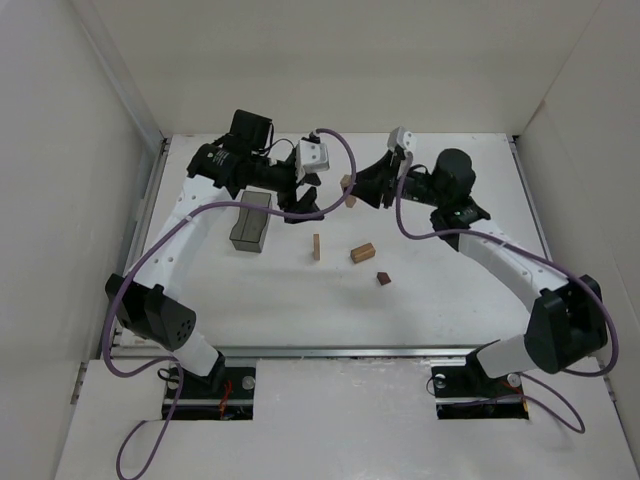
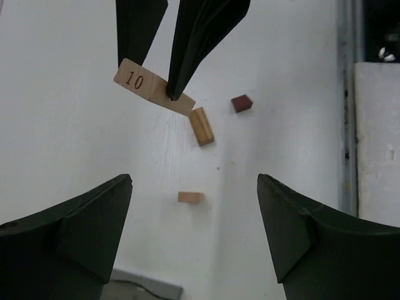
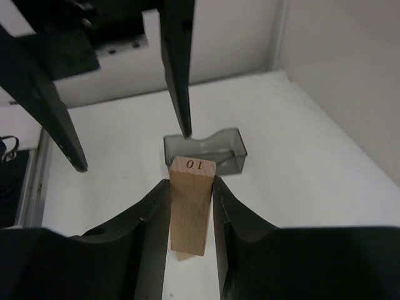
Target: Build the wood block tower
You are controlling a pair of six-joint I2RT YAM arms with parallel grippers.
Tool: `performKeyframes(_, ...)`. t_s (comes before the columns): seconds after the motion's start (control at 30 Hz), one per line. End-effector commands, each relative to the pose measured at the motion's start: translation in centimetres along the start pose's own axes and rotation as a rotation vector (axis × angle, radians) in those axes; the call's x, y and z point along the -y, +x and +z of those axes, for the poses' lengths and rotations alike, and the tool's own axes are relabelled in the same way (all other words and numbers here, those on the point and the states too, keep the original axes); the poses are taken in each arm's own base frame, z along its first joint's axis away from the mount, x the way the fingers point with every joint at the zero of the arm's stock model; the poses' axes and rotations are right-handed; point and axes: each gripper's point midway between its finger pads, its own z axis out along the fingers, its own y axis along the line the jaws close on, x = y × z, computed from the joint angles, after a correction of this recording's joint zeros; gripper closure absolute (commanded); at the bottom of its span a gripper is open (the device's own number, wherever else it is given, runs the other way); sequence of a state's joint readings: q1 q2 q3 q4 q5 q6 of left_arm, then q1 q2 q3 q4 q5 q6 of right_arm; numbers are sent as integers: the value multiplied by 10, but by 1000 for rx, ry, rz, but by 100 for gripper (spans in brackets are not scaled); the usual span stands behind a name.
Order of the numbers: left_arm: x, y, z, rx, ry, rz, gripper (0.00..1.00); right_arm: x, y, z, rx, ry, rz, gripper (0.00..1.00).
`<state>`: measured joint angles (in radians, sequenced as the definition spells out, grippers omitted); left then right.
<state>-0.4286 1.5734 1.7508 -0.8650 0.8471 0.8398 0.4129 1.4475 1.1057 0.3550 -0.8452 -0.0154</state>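
Note:
My right gripper (image 1: 354,190) (image 3: 190,182) is shut on a light-tan wooden block marked "10" (image 3: 189,209), held in the air above the table's far middle; the block also shows in the left wrist view (image 2: 152,87). My left gripper (image 1: 311,199) (image 2: 194,182) is open and empty, facing the right one a short way to its left. On the table below lie an upright tan block (image 1: 316,247) (image 2: 190,197), a tan block on its side (image 1: 362,253) (image 2: 201,126) and a small dark reddish-brown block (image 1: 383,278) (image 2: 241,103), all apart from each other.
A dark translucent grey box (image 1: 251,221) (image 3: 205,149) stands left of the blocks, under the left arm. White walls enclose the table on three sides. A metal rail (image 1: 330,351) runs along the near edge.

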Motion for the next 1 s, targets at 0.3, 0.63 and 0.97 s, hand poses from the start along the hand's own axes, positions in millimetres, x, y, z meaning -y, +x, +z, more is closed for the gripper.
performKeyframes(0.3,29,-82,-18,381,216,-124,29,-68,-115,-31,477,-180,-137,100)
performKeyframes(0.63,15,-88,-8,372,170,-126,35,-77,-116,-23,507,-210,-111,100)
performKeyframes(0.97,41,-80,-9,370,279,-19,40,-76,-124,-23,532,-206,-124,100)
